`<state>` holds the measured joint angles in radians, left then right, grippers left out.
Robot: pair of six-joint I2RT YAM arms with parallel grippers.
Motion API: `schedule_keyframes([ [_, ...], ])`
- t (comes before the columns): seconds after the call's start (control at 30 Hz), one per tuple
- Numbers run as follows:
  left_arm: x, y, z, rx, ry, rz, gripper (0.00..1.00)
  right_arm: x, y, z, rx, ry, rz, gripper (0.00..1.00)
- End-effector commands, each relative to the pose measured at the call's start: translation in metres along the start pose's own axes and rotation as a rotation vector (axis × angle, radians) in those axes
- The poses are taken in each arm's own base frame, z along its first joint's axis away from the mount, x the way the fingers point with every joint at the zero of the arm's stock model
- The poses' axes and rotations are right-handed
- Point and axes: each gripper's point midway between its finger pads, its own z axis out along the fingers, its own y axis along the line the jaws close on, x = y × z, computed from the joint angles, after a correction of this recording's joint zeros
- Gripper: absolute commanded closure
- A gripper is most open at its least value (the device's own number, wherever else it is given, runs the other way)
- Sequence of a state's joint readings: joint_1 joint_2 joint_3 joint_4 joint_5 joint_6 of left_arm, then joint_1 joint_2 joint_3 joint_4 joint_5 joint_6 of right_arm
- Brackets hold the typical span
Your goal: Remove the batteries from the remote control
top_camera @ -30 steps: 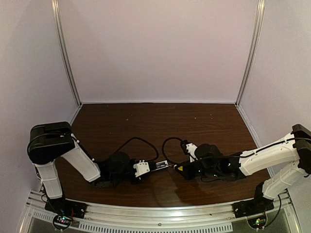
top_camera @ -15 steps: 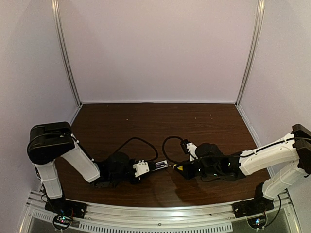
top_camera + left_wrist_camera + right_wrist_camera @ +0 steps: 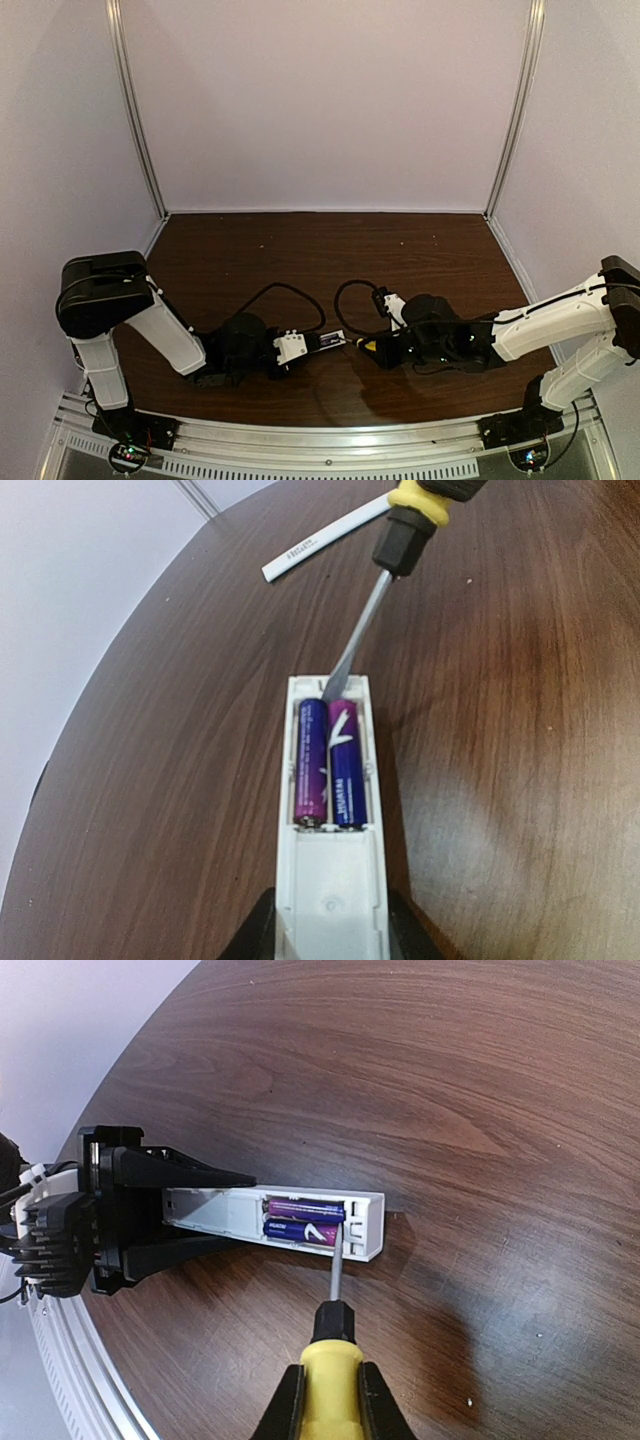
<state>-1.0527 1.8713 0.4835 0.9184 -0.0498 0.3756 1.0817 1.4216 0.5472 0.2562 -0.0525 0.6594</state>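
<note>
At near centre of dark wooden table (image 3: pixel 420 250): slim white boxy remote control (image 3: pixel 330 900) clamped in left gripper (image 3: pixel 330 935). Flat white cover strip (image 3: pixel 320 542) off, lying apart. Both purple-blue cylindrical batteries (image 3: pixel 328 765) seated in bay, neither out yet. Right gripper (image 3: pixel 330 1400) clamps yellow-handled screwdriver (image 3: pixel 328 1375), blade tip at battery end.

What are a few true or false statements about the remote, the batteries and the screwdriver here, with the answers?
1. The left end effector grips the remote control. True.
2. Both batteries sit in its compartment. True.
3. The screwdriver has its tip at the end of the compartment, by the batteries. True.
4. The screwdriver lies loose, with nothing holding it. False: the right end effector holds its yellow handle.
5. The compartment is covered. False: it is open, and the cover strip lies on the table, apart from the remote control.
</note>
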Motion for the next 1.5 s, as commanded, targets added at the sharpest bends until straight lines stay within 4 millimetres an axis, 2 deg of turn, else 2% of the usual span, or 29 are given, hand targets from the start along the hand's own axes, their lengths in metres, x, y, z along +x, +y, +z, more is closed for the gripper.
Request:
schedule_keyframes([
  [0.0, -0.038, 0.019, 0.001, -0.064, -0.128, -0.007, 1.00, -0.002, 0.071, -0.013, -0.317, 0.036, -0.028, 1.00],
  [0.6, -0.035, 0.019, 0.003, -0.068, -0.114, -0.002, 1.00, -0.004, 0.075, -0.018, -0.327, 0.027, -0.019, 1.00],
  [1.47, -0.035, 0.019, 0.002, -0.070, -0.118, -0.003, 1.00, -0.003, 0.062, -0.012, -0.246, 0.029, -0.029, 1.00],
])
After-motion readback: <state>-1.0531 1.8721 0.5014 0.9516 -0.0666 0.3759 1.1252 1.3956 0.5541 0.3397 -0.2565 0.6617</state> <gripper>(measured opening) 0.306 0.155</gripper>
